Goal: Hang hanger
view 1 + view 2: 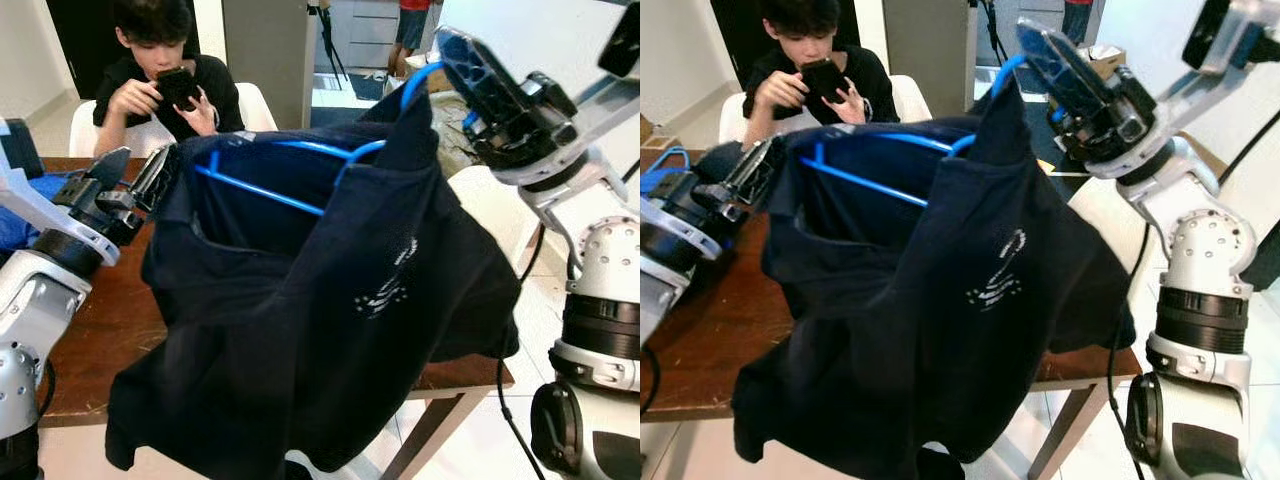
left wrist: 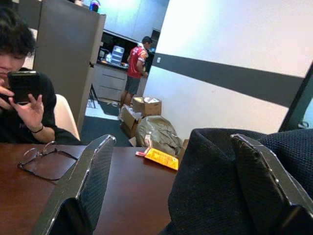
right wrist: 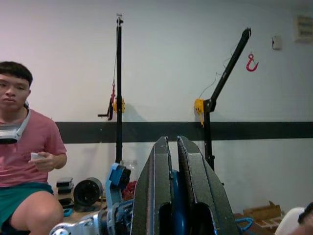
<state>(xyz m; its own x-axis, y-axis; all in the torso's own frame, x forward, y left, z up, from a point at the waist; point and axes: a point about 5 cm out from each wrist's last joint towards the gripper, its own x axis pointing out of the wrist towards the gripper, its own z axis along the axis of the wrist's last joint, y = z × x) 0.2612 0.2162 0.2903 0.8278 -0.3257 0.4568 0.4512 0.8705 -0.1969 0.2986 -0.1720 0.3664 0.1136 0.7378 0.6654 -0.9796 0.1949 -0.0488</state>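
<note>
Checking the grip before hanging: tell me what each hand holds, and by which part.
The right hand is shut on the blue hanger at its hook. The left hand holds nothing; it is open at the dark shirt's shoulder.

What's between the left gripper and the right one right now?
The dark shirt on the blue hanger spans between the left gripper, which is open at its shoulder, and the right gripper, shut on the hook. Both eye views show it.

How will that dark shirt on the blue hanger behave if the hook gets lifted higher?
Likely floppy: the dark shirt sags in folds below the blue hanger. It may slide or swing, since the right gripper holds only the hook. The left gripper, open at the shoulder, isn't holding it steady.
</note>
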